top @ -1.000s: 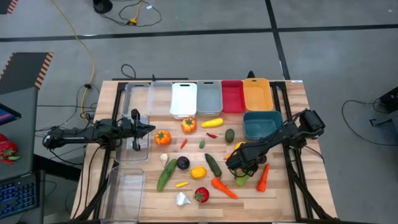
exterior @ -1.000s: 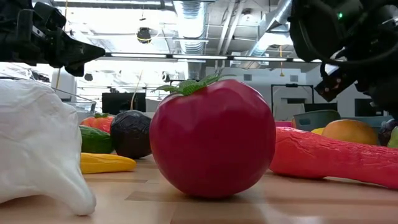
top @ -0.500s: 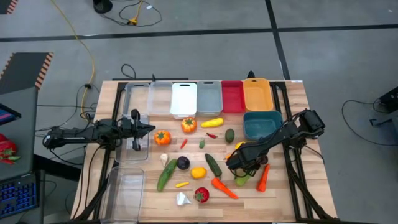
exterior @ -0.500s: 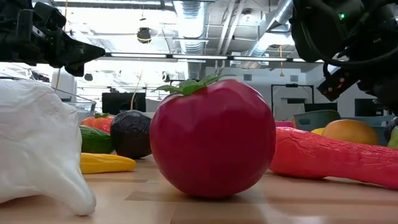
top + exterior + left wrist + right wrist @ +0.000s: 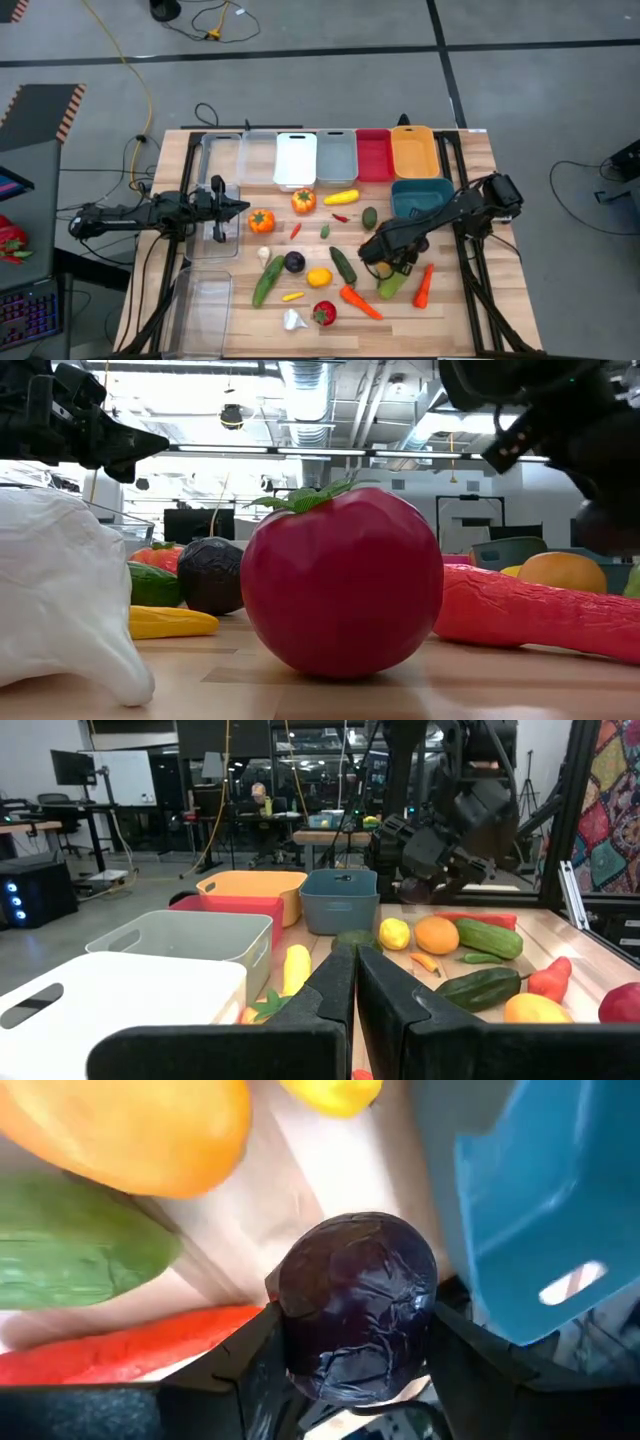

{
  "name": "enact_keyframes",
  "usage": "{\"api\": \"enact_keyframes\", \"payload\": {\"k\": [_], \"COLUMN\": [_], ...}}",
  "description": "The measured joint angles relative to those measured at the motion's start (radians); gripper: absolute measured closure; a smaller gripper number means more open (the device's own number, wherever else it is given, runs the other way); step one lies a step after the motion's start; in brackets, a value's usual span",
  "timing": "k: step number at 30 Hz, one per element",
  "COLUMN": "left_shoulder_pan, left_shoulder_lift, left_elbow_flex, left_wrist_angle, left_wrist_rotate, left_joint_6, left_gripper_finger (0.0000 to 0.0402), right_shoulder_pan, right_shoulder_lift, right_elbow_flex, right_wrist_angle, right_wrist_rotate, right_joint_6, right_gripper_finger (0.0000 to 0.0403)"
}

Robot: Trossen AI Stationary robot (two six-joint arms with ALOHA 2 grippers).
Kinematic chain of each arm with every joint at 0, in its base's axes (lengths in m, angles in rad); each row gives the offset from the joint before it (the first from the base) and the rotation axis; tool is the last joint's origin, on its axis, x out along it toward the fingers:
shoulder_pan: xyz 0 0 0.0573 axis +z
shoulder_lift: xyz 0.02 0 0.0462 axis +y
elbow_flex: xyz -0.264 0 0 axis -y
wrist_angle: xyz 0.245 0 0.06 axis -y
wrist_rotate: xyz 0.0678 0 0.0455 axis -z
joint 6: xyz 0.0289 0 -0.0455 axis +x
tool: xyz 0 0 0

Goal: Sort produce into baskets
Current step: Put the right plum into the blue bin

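My right gripper (image 5: 377, 254) is shut on a dark purple round (image 5: 355, 1305) above the produce at the table's right middle; in the low view (image 5: 605, 525) the round hangs above the table. Under it lie an orange fruit (image 5: 130, 1130), a green cucumber (image 5: 70, 1255), a red-orange carrot (image 5: 100, 1355) and a lemon (image 5: 335, 1092). The teal basket (image 5: 420, 198) stands just beyond. My left gripper (image 5: 241, 207) is shut and empty, held above the table's left side next to an orange tomato (image 5: 262, 220). My right gripper pinches the purple round by two opposite sides (image 5: 290, 1320) between its two fingers (image 5: 250, 1370). The fingers come from above, slanting down. The round is lifted clear of the table.
Along the far edge stand two clear baskets (image 5: 238, 155), then white (image 5: 295, 158), grey (image 5: 335, 155), red (image 5: 373, 153) and orange-yellow (image 5: 413, 150) ones. More clear bins (image 5: 203, 300) stand at the left. Cucumbers, a lemon, carrots, garlic (image 5: 293, 320) and a red tomato (image 5: 323, 313) lie mid-table.
My right gripper has risen with the purple round, lifting it clear of the table, and has gone a little toward the far left. My left arm has kept still.
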Motion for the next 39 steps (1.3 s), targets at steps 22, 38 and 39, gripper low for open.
{"api": "enact_keyframes", "payload": {"k": [22, 38, 39], "left_shoulder_pan": [0.0, 0.0, 0.0], "left_shoulder_lift": [0.0, 0.0, 0.0], "left_elbow_flex": [0.0, 0.0, 0.0], "left_wrist_angle": [0.0, 0.0, 0.0], "left_wrist_rotate": [0.0, 0.0, 0.0], "left_joint_6": [0.0, 0.0, 0.0], "left_gripper_finger": [0.04, 0.04, 0.04], "right_shoulder_pan": [-0.298, -0.397, -0.398], "right_shoulder_lift": [-0.28, -0.281, -0.281], "right_elbow_flex": [0.004, 0.004, 0.004], "right_wrist_angle": [-0.003, -0.003, -0.003], "right_wrist_rotate": [0.303, 0.301, 0.301], "right_joint_6": [-0.229, -0.283, -0.283], "right_gripper_finger": [0.0145, 0.0141, 0.0141]}}
